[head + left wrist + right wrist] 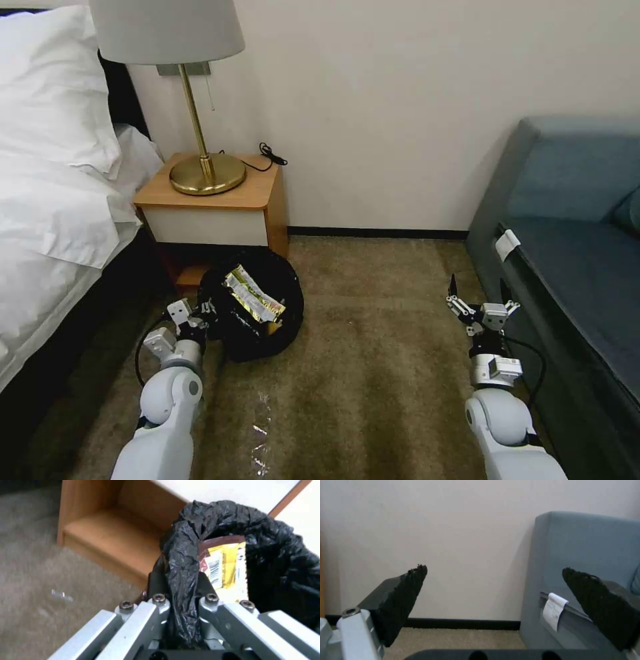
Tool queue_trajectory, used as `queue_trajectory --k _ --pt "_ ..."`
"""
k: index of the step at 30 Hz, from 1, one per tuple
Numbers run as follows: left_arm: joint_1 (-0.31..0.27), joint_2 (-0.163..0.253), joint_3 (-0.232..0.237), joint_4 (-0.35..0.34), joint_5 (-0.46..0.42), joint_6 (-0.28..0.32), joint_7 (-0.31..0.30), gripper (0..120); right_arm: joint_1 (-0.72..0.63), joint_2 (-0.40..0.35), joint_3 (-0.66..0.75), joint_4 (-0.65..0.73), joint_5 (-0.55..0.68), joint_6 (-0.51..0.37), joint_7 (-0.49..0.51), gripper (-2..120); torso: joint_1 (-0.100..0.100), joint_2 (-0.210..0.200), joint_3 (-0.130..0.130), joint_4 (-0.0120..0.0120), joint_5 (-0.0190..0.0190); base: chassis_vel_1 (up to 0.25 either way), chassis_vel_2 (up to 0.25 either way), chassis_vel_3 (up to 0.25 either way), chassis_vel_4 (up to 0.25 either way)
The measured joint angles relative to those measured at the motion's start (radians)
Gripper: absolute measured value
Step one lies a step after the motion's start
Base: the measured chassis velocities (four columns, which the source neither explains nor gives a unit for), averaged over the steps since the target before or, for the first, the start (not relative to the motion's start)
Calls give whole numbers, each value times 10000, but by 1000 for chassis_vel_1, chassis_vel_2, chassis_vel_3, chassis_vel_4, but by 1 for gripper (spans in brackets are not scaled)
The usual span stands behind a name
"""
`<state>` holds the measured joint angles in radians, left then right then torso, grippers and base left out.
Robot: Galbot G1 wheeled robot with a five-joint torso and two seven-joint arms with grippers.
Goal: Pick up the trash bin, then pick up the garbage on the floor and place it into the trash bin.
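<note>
The trash bin, wrapped in a crinkled black bag, stands low on the carpet in front of the nightstand. My left gripper is shut on its near-left rim; in the left wrist view the black bag's rim is pinched between the fingers of the left gripper. A piece of garbage, a dark-and-yellow snack wrapper, lies inside the bin's mouth. My right gripper hangs open and holds nothing, beside the sofa's front, well to the right of the bin.
A wooden nightstand with a brass lamp stands just behind the bin. A white bed lies on the left and a blue sofa on the right. A shiny clear scrap glints on the carpet near me.
</note>
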<state>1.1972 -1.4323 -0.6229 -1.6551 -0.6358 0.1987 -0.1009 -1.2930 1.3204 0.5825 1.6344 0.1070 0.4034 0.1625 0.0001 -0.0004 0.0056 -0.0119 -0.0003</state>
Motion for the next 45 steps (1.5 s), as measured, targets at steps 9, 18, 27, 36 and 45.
queue_trajectory --k 9,18,27,36,45 --pt "27 -17 -43 17 -293 53 -31 19 -112 -61 17 -59 -38 73 -107 100 0 0 -1 -1 1 0 0 0 0" --pt "168 -16 -49 -347 -134 102 -221 54 -195 -105 22 -28 -41 122 -220 100 0 0 0 -1 1 0 0 0 0" --pt "523 42 -120 -1277 384 213 -537 86 -239 -87 116 -89 -118 239 -262 100 0 0 -1 -2 1 0 0 0 0" --pt "1007 354 -452 -2271 2682 -51 515 100 -70 40 134 -105 -165 196 -198 100 0 0 -1 0 0 0 0 0 0" --pt "966 1005 -528 -2904 3615 -621 1997 100 71 282 111 160 -276 -307 355 100 0 0 0 -1 1 0 0 0 0"
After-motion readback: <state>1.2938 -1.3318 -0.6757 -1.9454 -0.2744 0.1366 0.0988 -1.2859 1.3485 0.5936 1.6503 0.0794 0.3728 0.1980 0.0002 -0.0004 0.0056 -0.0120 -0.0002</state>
